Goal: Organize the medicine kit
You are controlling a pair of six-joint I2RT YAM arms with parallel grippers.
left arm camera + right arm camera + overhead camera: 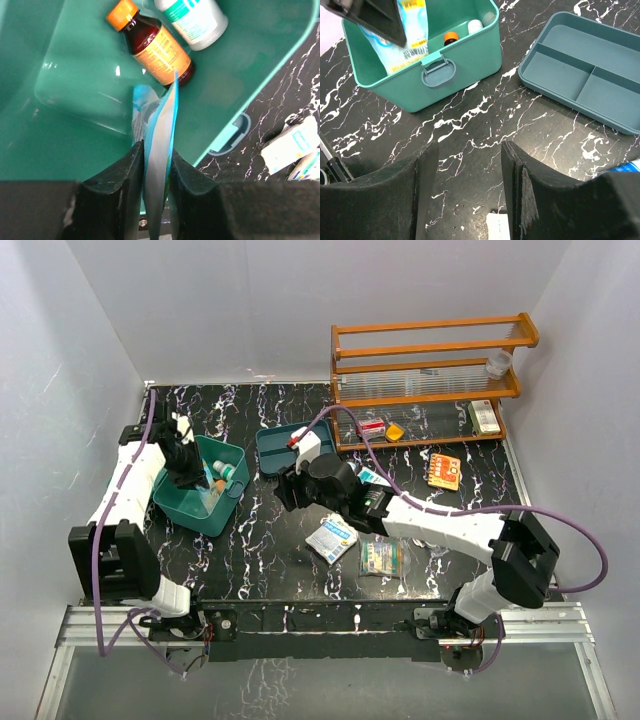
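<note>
The teal-green plastic medicine kit (470,55) holds two bottles (155,47), the left end effector (157,150) clamps a flat light-blue packet (162,120), the right end effector (470,150) stands apart and empty, and small paper packs (331,537) wait on the bench (260,570).

In the left wrist view, the white bottle (192,20) at the top was cut off by the frame's upper edge, and its label was only partly shown. The lower end of the blue packet (160,120) was cut off below the fingers (120,190) of the left gripper (158,150) by the frame's bottom edge. The medicine kit (75,125) ran out of frame at the left and top. A white-and-blue box (292,147) was cropped at the right edge.

In the right wrist view, the divided tray (555,75) was cut off at the right edge. The brown bottle (451,37) showed only its orange cap above the kit's wall.

In the top view, the labels of the items on the shelf rack (430,327) were too small to read.
</note>
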